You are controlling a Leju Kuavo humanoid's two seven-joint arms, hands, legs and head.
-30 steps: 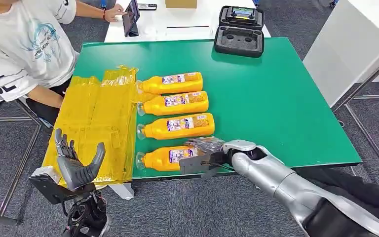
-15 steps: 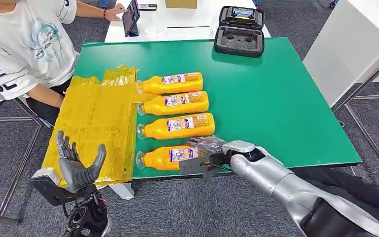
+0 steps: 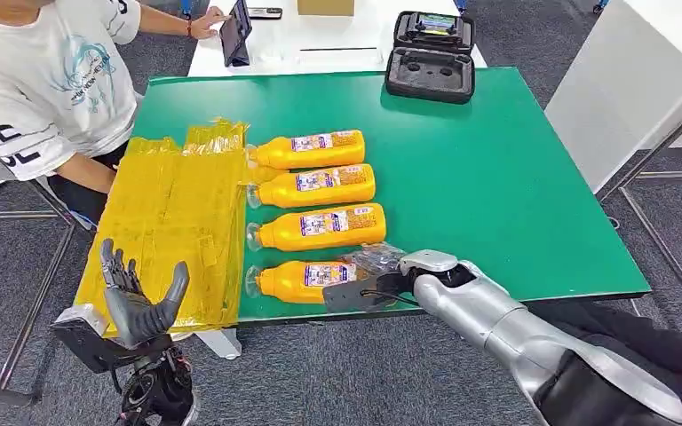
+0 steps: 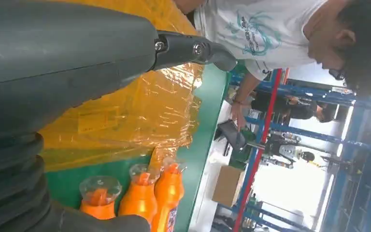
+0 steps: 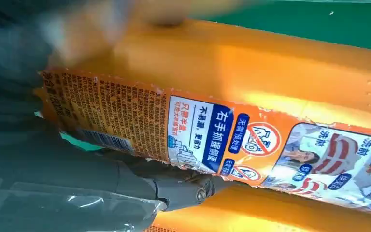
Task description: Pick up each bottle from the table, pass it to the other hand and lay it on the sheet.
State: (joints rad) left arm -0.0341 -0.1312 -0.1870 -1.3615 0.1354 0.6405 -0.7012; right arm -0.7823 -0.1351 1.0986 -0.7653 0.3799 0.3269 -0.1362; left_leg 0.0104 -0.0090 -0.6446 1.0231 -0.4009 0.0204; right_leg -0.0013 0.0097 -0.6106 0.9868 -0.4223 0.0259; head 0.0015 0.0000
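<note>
Green tabletop (image 3: pixel 462 177) carries four orange plastic bottles lying in a row beside a crinkled yellow plastic sheet (image 3: pixel 173 222). Right hand (image 3: pixel 368 275) wraps its fingers around the nearest orange bottle (image 3: pixel 297 282) at the front edge. Left hand (image 3: pixel 138 297) hangs below the sheet, fingers spread, holding nothing.

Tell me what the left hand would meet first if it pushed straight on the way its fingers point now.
Likely the yellow sheet: the left hand, open, points toward it, though depth is unclear.
</note>
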